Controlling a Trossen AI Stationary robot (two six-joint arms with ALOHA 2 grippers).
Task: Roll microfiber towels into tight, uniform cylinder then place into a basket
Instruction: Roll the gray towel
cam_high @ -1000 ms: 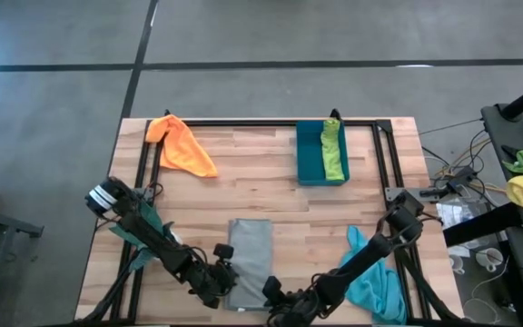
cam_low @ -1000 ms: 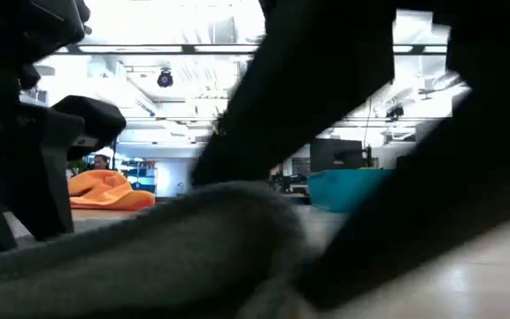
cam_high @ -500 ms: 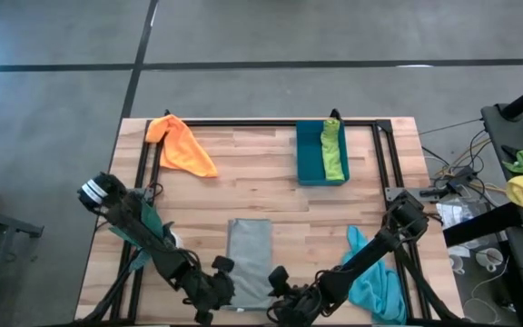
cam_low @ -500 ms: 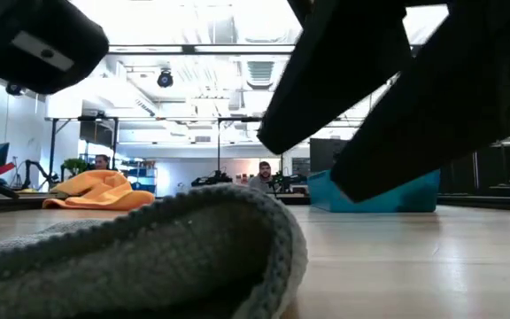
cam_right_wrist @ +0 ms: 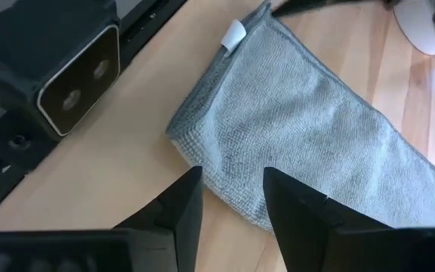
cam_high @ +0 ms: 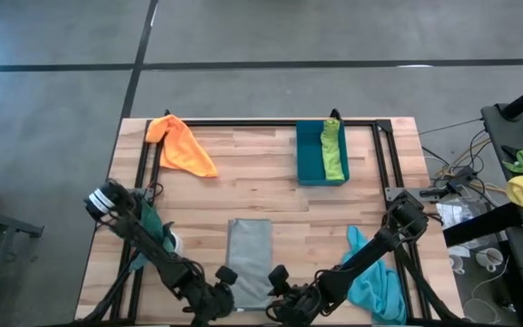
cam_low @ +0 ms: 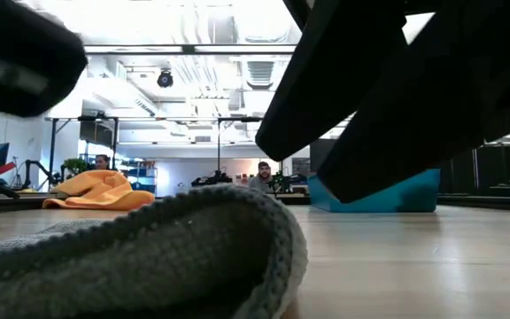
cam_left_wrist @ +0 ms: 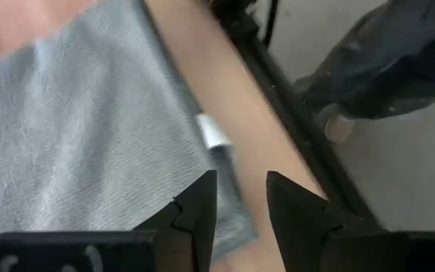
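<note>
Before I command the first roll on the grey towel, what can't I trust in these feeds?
- Grey towel: near edge shows between the grippers in the high view, its ends less clearly.
- Turquoise towel: partly under the right arm.
- Basket: low view, dark arm covers its top, contents unseen.
- Left gripper: blurred; contact with the cloth unclear.

1. The left arm reached low along the table's near edge, its gripper (cam_left_wrist: 240, 204) with fingers slightly parted, holding nothing.
2. The right arm mirrored it, its gripper (cam_right_wrist: 232, 204) also narrowly parted and empty.
</note>
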